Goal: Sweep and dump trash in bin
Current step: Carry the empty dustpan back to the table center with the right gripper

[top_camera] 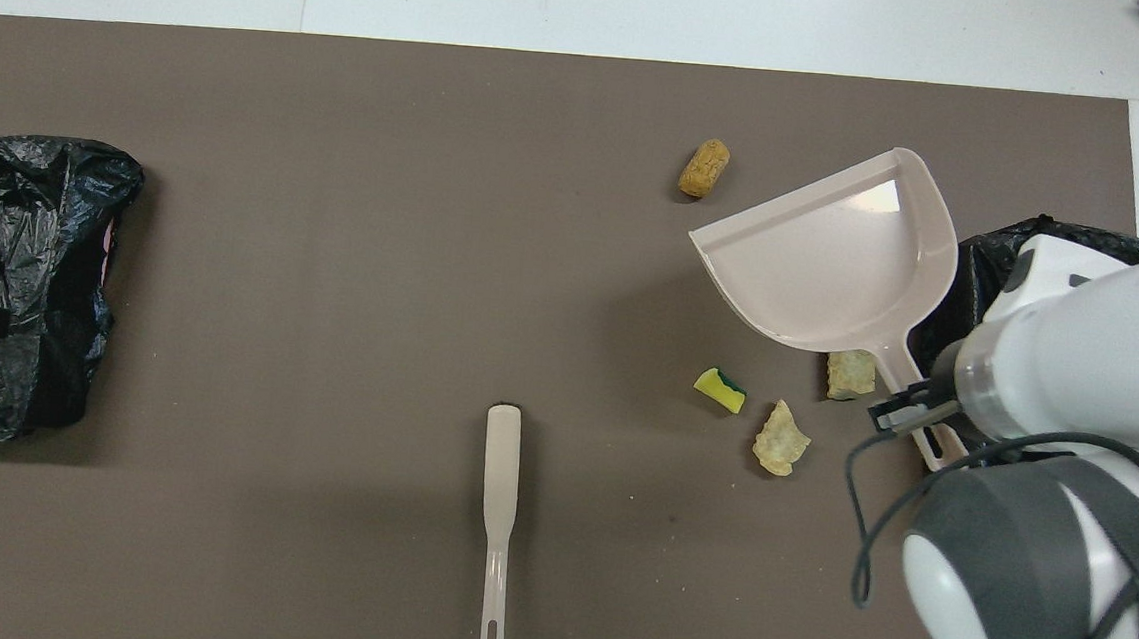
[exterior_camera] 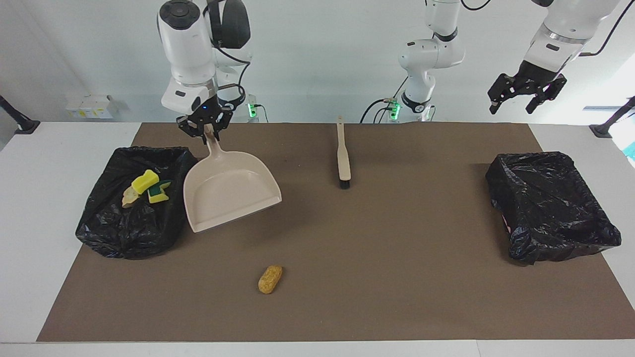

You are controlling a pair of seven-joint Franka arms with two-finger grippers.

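Observation:
My right gripper (exterior_camera: 208, 130) is shut on the handle of the beige dustpan (exterior_camera: 228, 191), which hangs tilted and empty over the mat beside the black-bagged bin (exterior_camera: 129, 233). A bright yellow chunk (exterior_camera: 145, 181), a yellow-and-green chunk (exterior_camera: 158, 193) and a pale tan chunk (exterior_camera: 129, 198) lie in that bin. An orange-brown chunk (exterior_camera: 270, 278) lies on the mat, farther from the robots. The overhead view shows a yellow-and-green chunk (top_camera: 720, 388) and two tan chunks (top_camera: 780, 439) (top_camera: 849, 372) on the mat; the dustpan (top_camera: 834, 258) hides them in the facing view. My left gripper (exterior_camera: 513, 104) waits open, raised.
A beige brush (exterior_camera: 342, 156) lies on the brown mat (exterior_camera: 397, 277) near the middle, handle toward the robots. A second black-bagged bin (exterior_camera: 550, 208) stands at the left arm's end. The right arm covers most of the first bin (top_camera: 995, 259) in the overhead view.

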